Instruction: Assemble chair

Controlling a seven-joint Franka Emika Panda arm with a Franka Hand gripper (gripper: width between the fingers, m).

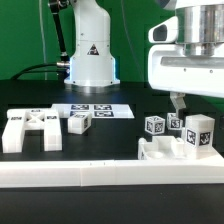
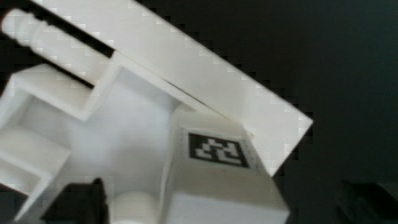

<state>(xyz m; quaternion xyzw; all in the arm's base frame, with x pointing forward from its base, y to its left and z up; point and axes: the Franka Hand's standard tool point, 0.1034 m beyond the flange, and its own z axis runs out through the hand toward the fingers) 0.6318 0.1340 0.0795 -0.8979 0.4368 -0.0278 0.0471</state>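
The chair is in loose white tagged pieces. At the exterior view's right a low white piece (image 1: 160, 151) lies flat, with a tall tagged block (image 1: 198, 135) standing on it and two small cubes (image 1: 155, 126) (image 1: 176, 122) behind. My gripper (image 1: 180, 112) hangs just above these. In the wrist view the gripper (image 2: 217, 208) is open. Its dark fingers (image 2: 75, 205) stand wide on either side of a white block with a tag (image 2: 219, 148). A flat panel (image 2: 169, 50) runs behind that block. At the exterior view's left lie a larger chair piece (image 1: 27, 130) and one cube (image 1: 80, 123).
The marker board (image 1: 95, 110) lies flat mid-table in front of the robot base (image 1: 88, 55). A long white border frame (image 1: 100, 177) runs along the front edge. The table surface is black.
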